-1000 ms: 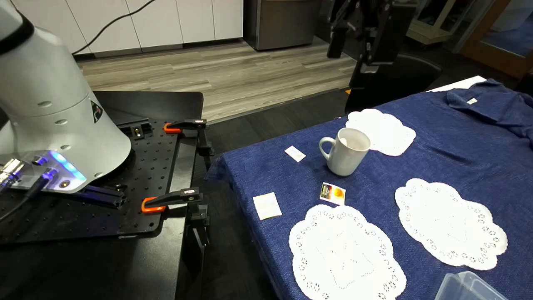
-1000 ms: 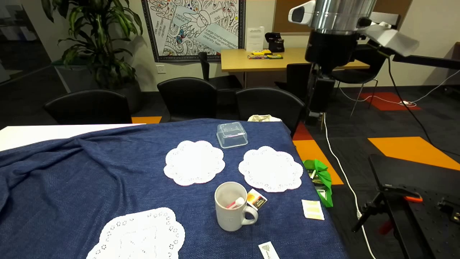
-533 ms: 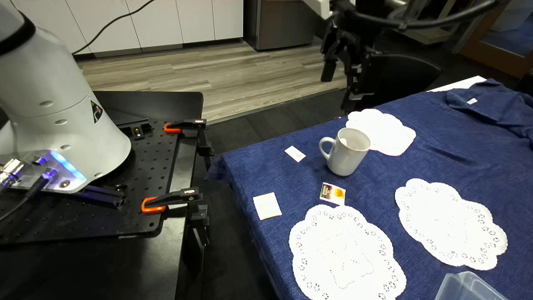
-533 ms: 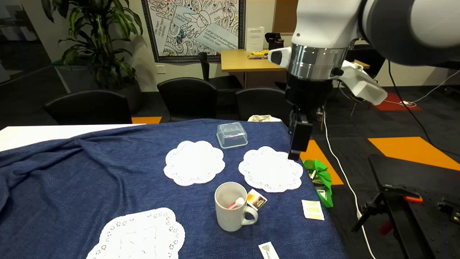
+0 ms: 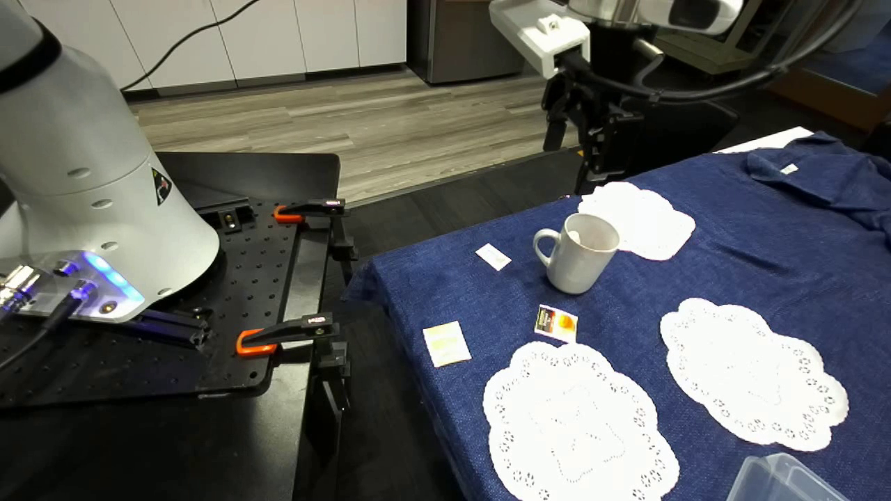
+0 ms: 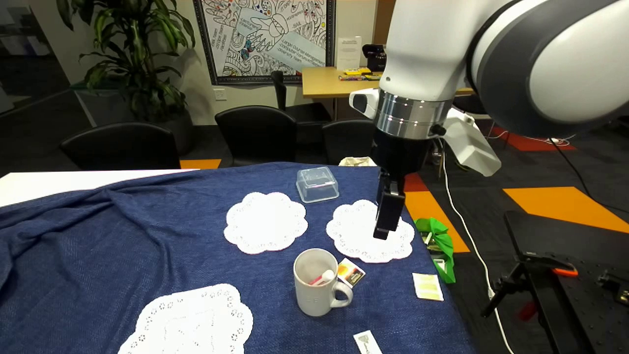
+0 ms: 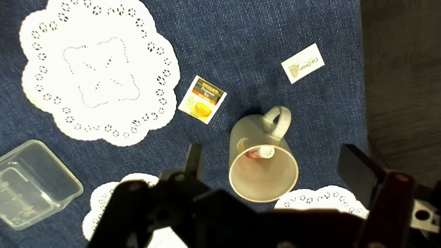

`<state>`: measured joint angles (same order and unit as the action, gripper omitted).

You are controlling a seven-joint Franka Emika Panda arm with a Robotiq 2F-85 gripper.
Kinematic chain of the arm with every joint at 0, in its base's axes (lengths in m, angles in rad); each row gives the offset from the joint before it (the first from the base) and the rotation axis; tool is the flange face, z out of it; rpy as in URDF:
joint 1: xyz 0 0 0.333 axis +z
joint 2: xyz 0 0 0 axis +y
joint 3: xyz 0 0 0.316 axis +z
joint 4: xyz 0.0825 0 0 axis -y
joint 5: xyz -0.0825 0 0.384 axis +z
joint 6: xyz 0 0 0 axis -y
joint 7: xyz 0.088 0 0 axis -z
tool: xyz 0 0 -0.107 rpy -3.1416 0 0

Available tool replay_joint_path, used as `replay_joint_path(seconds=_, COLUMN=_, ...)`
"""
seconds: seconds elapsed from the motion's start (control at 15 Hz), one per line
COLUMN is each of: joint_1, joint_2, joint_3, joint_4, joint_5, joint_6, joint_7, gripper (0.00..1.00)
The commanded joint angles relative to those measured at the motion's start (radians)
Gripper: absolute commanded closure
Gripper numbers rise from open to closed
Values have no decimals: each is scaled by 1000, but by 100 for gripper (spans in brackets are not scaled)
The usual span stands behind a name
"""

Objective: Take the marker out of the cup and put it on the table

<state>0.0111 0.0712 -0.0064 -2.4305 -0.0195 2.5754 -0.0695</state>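
The white mug (image 7: 246,132) stands upright on the blue-clothed table (image 7: 327,110); it also shows in both exterior views (image 5: 574,271) (image 6: 312,301). The marker (image 7: 254,153), reddish-pink with a white end, leans inside the mug near the handle side. It also shows in an exterior view (image 6: 322,278); in an exterior view only its white end (image 5: 574,236) shows. Its lower part is hidden by the mug. My gripper (image 7: 272,162) is open and empty, fingers wide apart. In the wrist view the mug appears between the fingers. In an exterior view the gripper (image 6: 383,233) hangs above the mug, apart from it.
White lace doilies (image 5: 752,376) lie round the mug. A tea packet (image 7: 202,100) and a small white card (image 7: 303,63) lie near it. A yellowish packet (image 6: 428,286) lies near the table edge. A clear plastic box (image 6: 317,184) stands farther off.
My gripper has come down and moved in over the table, leftward in an exterior view, closer to the mug. The mug and marker have not moved.
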Motion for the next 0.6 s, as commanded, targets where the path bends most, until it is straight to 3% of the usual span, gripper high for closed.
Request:
replay_joint_path(seconds=0.0, joint_1=-4, joint_2=-1, joint_3=4, joint_4=2, joint_5=-1, joint_6=-3, joint_7=1, gripper=0)
replay_joint_path(seconds=0.4, joint_1=-20, joint_2=80, joint_3=-10, joint_4=77, joint_5=12, joint_6=24, joint_7=12, gripper=0)
replay_joint_path(seconds=0.47, joint_1=-22, joint_2=98, joint_3=-10, joint_4=94, joint_5=13, joint_6=23, joint_7=8, gripper=2)
replay_joint_path(seconds=0.53, joint_1=-22, joint_2=119, joint_3=-7, joint_4=112, joint_5=16, joint_6=16, joint_7=5, gripper=11)
